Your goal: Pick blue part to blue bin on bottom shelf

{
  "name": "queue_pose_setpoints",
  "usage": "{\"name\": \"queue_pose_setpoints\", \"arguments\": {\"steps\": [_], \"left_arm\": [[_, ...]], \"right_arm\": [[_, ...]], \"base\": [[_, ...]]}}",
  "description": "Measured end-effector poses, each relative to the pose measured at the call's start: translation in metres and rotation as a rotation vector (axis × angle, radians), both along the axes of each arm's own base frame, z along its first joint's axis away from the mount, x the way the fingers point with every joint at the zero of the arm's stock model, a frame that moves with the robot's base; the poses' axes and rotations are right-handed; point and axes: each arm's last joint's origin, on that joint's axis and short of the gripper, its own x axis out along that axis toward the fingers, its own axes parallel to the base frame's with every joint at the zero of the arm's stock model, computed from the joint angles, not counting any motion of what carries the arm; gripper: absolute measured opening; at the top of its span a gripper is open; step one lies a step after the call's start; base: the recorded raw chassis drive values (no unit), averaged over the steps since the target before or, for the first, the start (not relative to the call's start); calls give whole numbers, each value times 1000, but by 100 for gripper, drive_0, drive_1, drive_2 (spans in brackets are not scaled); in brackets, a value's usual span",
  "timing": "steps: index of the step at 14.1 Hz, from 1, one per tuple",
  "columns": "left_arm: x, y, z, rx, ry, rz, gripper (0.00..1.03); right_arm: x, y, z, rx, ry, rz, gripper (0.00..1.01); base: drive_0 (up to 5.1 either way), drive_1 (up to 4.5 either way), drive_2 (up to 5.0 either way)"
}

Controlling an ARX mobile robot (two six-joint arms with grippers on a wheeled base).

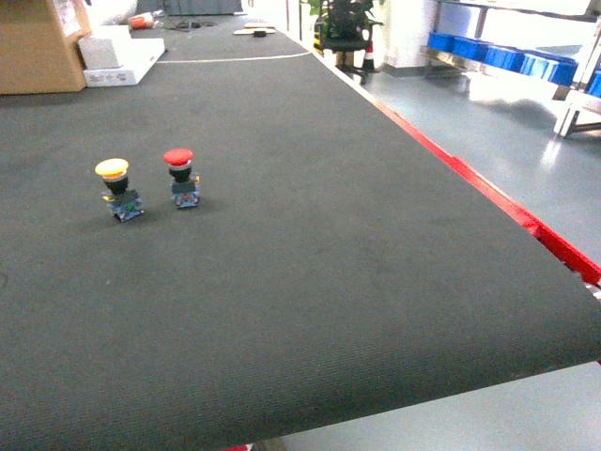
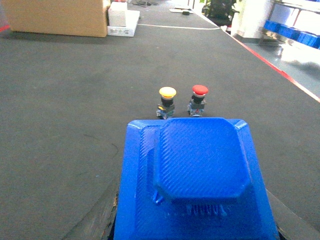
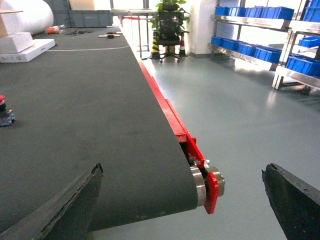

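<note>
The blue part (image 2: 200, 160), a ribbed dark-blue block with a raised octagonal face, fills the lower half of the left wrist view. My left gripper (image 2: 197, 227) is shut on it, and only dark finger edges (image 2: 97, 222) show at its sides, above the grey belt. My right gripper (image 3: 182, 200) hangs open over the belt's near right corner with nothing between its fingers (image 3: 65, 210). Neither gripper shows in the head view. Blue bins (image 3: 240, 47) sit on the low level of a steel rack (image 3: 292, 75) far to the right. I cannot tell which is the task's bin.
A yellow-capped push button (image 1: 116, 186) and a red-capped push button (image 1: 181, 176) stand upright on the dark conveyor belt (image 1: 310, 263). The belt's red edge (image 1: 488, 193) and end roller (image 3: 202, 182) border grey floor. A cardboard box (image 1: 38, 42) and white boxes (image 1: 117, 56) lie far back.
</note>
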Motion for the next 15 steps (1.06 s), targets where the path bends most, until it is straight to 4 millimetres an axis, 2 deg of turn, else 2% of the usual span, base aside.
{"name": "queue_pose_setpoints", "arguments": {"steps": [15], "left_arm": [[0, 0, 0, 0, 0, 0, 43]], "right_arm": [[0, 0, 0, 0, 0, 0, 98]], "base": [[-160, -160, -160]]}}
